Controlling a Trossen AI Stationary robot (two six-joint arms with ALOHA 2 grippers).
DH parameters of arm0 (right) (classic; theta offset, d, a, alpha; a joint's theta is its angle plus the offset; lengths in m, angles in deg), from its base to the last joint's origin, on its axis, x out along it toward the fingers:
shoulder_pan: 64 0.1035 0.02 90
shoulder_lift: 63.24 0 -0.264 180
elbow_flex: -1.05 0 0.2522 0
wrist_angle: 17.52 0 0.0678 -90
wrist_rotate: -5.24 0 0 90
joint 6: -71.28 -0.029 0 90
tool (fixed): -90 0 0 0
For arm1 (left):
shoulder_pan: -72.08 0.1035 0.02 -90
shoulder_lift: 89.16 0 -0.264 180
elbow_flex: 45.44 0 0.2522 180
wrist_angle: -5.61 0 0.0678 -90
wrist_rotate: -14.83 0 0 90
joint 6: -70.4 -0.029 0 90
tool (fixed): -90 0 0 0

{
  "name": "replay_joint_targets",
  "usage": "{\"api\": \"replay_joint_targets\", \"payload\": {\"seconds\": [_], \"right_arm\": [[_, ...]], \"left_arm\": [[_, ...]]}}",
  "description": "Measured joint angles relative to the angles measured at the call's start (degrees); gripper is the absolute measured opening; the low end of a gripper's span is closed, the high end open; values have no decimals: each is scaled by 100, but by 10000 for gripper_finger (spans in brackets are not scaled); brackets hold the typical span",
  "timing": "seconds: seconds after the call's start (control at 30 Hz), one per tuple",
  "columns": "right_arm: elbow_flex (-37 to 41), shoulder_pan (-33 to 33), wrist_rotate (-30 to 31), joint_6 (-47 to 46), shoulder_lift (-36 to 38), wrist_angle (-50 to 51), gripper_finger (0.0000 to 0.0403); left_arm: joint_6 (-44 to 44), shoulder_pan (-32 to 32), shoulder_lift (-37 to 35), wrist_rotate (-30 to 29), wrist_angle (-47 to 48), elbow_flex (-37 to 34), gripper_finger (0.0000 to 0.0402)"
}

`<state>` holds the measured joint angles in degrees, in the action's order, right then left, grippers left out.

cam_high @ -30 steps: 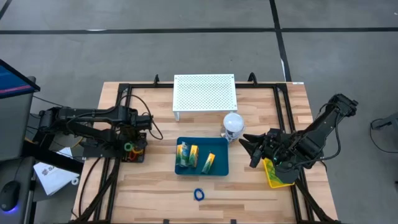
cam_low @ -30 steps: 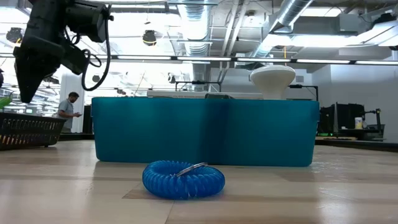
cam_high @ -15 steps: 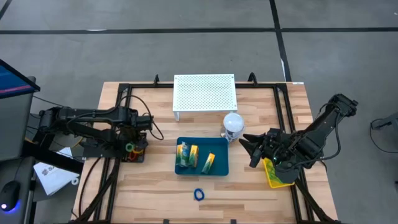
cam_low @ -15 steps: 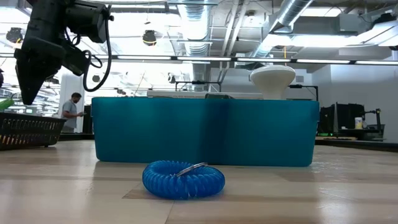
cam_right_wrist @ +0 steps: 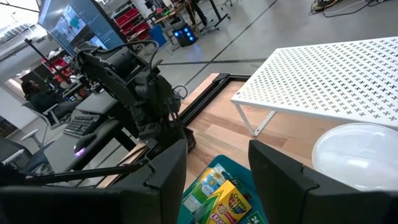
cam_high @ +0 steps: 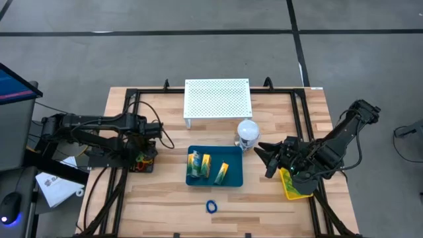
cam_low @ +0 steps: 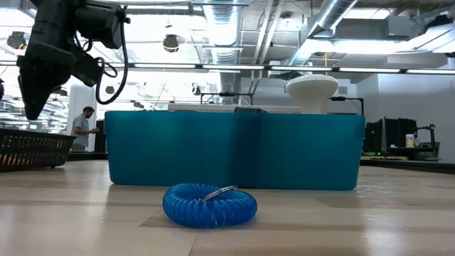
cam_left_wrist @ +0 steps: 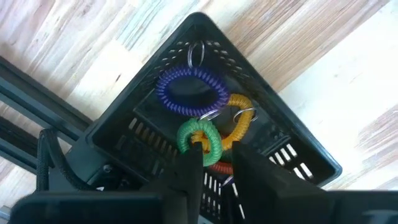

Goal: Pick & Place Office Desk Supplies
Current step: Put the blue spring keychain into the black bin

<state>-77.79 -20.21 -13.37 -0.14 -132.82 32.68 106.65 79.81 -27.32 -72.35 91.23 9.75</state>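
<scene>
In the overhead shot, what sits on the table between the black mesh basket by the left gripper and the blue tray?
Nothing: in the high view the stretch between the black mesh basket and the blue tray is bare wood.

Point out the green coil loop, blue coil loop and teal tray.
green coil loop (cam_left_wrist: 200, 138), left wrist view, coil's top.
blue coil loop (cam_low: 210, 205), low view, front of coil.
teal tray (cam_high: 238, 178), high view, right rim.
</scene>
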Motion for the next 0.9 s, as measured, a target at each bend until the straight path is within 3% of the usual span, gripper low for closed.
{"api": "replay_joint_targets", "payload": {"seconds": [0.13, 0.27, 0.47, 0.77, 0.9], "right_arm": [[0, 0, 0, 0, 0, 1, 168], [0, 2, -29, -11, 0, -2, 168], [0, 0, -66, -10, 0, 0, 168], [0, 0, -71, 1, 0, -2, 168], [0, 2, -87, 4, 0, -2, 168]], "left_arm": [[-131, 0, -66, 213, -180, 4, 97], [-309, -34, -330, 919, -701, 7, 104], [-331, -594, -785, 1597, -1515, 7, 104], [-584, -2576, -902, 1542, -4003, 10, 104], [-265, -3374, -514, 1341, -4331, 7, 106]]}}
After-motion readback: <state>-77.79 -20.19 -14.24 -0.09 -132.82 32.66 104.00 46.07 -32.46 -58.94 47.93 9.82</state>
